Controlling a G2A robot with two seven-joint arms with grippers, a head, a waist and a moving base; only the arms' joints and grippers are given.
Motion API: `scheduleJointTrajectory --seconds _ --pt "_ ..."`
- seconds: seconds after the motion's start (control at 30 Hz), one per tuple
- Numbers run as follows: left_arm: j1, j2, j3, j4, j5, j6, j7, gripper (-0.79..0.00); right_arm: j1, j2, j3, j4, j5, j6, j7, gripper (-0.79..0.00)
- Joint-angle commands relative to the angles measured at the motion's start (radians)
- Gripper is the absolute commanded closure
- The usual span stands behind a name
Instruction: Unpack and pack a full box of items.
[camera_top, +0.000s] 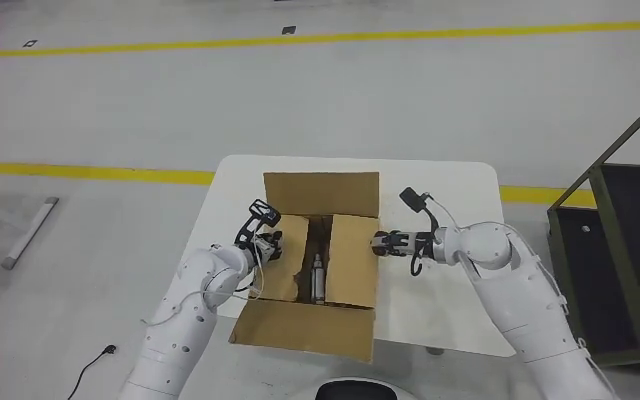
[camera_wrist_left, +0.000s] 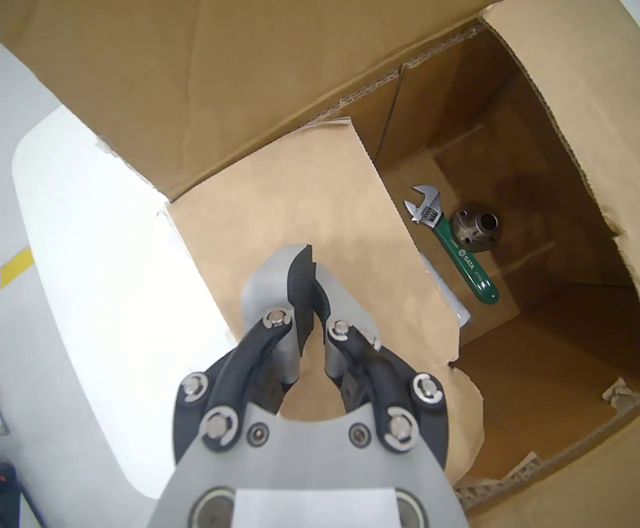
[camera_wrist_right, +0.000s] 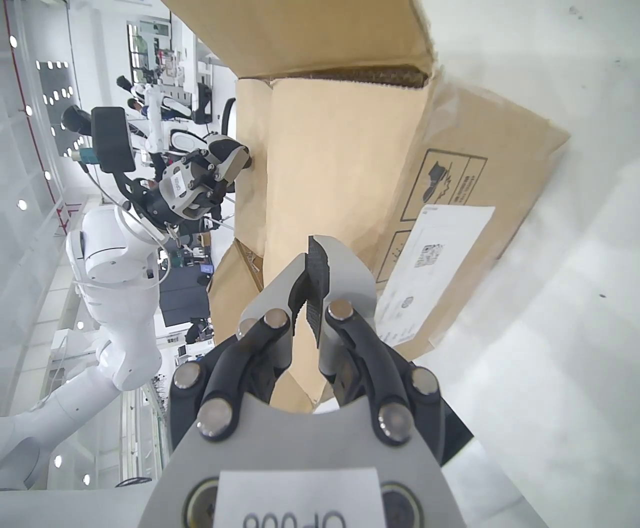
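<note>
An open cardboard box (camera_top: 320, 190) stands mid-table with its near and far flaps spread and its side flaps folded inward. At its bottom lie a green-handled wrench (camera_wrist_left: 457, 250) and a round metal flanged part (camera_wrist_left: 475, 227); a pale item (camera_wrist_left: 452, 300) is half hidden under the left flap (camera_wrist_left: 310, 200). In the top view a metal item (camera_top: 318, 275) shows through the gap. My left gripper (camera_wrist_left: 307, 285) is shut, tips against the left flap (camera_top: 290, 255), nothing between its fingers. My right gripper (camera_wrist_right: 312, 275) is shut against the outer face of the right flap (camera_wrist_right: 325, 175). The left gripper (camera_wrist_right: 225, 162) also shows across the box.
The white table (camera_top: 450, 200) has free room to the right and behind the box. The near flap (camera_top: 305, 325) hangs over the front edge. A white label (camera_wrist_right: 430, 260) is on the box's side. A dark metal cart (camera_top: 600, 230) stands off the table's right.
</note>
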Motion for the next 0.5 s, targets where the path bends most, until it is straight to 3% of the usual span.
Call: scheduleJointTrajectory --seconds 0.0,0.07,0.1,0.17,0.27,0.33,0.47 --pt "0.011 0.003 -0.021 -0.033 -0.02 0.013 -0.002 -0.785 0.0 0.005 0.034 0.01 0.035 -0.018 -0.014 -0.08" --pt "0.027 0.008 -0.045 -0.075 -0.035 0.018 -0.009 -0.785 0.003 0.011 0.069 0.031 0.053 -0.034 -0.026 -0.142" --pt "0.037 0.011 -0.06 -0.096 -0.047 0.025 -0.014 -0.785 0.006 0.014 0.084 0.045 0.061 -0.043 -0.03 -0.212" --pt "0.058 0.016 -0.084 -0.143 -0.065 0.026 -0.027 -0.785 0.017 0.018 0.108 0.079 0.085 -0.06 -0.04 -0.206" --pt "0.088 0.023 -0.119 -0.21 -0.088 0.033 -0.044 -0.785 0.041 0.018 0.122 0.135 0.124 -0.102 -0.046 -0.289" --pt "0.103 0.028 -0.137 -0.246 -0.098 0.034 -0.057 -0.785 0.067 0.017 0.113 0.162 0.119 -0.136 -0.046 -0.299" --pt "0.124 0.035 -0.172 -0.299 -0.119 0.036 -0.051 -0.785 0.12 0.011 0.074 0.207 0.09 -0.182 -0.046 -0.471"
